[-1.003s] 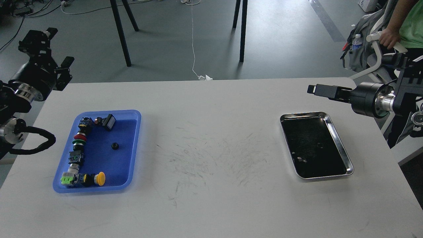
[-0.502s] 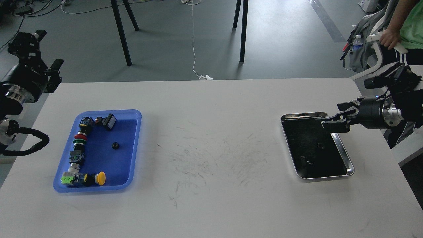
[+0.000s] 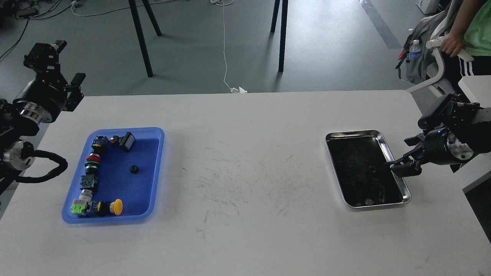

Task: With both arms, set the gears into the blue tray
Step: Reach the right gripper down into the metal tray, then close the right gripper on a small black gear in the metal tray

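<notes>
The blue tray [image 3: 130, 191] lies at the table's left with one small black gear [image 3: 133, 169] on its bare floor. A second gear [image 3: 371, 168] shows faintly on the dark bottom of the steel tray [image 3: 355, 132] at the right. My right gripper [image 3: 402, 157] hangs low over that tray's right rim, open and empty, a short way right of the gear. My left gripper [image 3: 61, 67] is raised beyond the table's far left corner, well behind the blue tray, fingers spread with nothing between them.
A row of coloured push-button switches [image 3: 92, 168] lines the blue tray's left side and front. Small bits lie at the steel tray's near end [image 3: 374, 200]. A person [image 3: 472, 34] stands beside a chair at the far right, off the table.
My right gripper has dropped and pulled back right, from over the steel tray's far end to its right rim. My left gripper has shifted a little to the right.
</notes>
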You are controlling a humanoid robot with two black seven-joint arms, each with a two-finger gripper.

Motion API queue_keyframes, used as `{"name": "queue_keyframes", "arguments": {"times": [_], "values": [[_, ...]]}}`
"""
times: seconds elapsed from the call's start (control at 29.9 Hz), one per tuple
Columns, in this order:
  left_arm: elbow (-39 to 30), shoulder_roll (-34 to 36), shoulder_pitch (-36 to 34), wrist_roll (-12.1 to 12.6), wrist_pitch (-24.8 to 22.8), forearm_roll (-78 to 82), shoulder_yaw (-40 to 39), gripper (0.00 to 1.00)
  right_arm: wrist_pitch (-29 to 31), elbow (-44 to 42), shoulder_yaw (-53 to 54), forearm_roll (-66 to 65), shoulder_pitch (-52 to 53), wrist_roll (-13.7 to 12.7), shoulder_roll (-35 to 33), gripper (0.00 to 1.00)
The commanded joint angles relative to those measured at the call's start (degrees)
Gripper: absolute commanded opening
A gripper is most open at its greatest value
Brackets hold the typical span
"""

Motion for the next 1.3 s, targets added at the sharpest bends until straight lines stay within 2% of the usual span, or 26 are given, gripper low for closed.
{"name": "queue_keyframes", "arguments": {"times": [0.0,0.23,0.5,0.7,0.84,0.94,1.0,1.27], "values": [[0.1,0.0,0.2,0.0,0.0,-0.2,-0.1,0.98,-0.1,-1.3,-0.2,-0.1,-1.1,0.0,2.2,0.97],[0.1,0.0,0.2,0.0,0.0,-0.2,-0.1,0.98,-0.4,-8.4,-0.2,0.1,-4.7,0.0,8.4,0.96],[0.1,0.0,0.4,0.0,0.0,-0.2,-0.1,0.98,-0.6,-12.6,0.1,1.0,-7.3,0.0,13.5,0.95],[0.1,0.0,0.4,0.0,0.0,-0.1,-0.1,0.99,-0.6,-12.6,0.3,1.1,-8.8,0.5,14.1,0.92],[0.1,0.0,0.4,0.0,0.0,-0.1,0.0,0.98,-0.5,-12.4,0.3,1.1,-9.5,2.7,14.1,0.85],[0.1,0.0,0.4,0.0,0.0,-0.1,0.0,0.98,-0.5,-12.8,0.3,1.1,-9.6,3.1,14.0,0.83],[0.1,0.0,0.4,0.0,0.0,-0.1,0.0,0.98,-0.5,-12.8,0.3,1.1,-9.6,3.2,14.0,0.78],[0.1,0.0,0.5,0.0,0.0,-0.1,0.0,0.98,-0.5,-14.4,0.5,1.1,-9.1,3.2,14.0,0.78]]}}
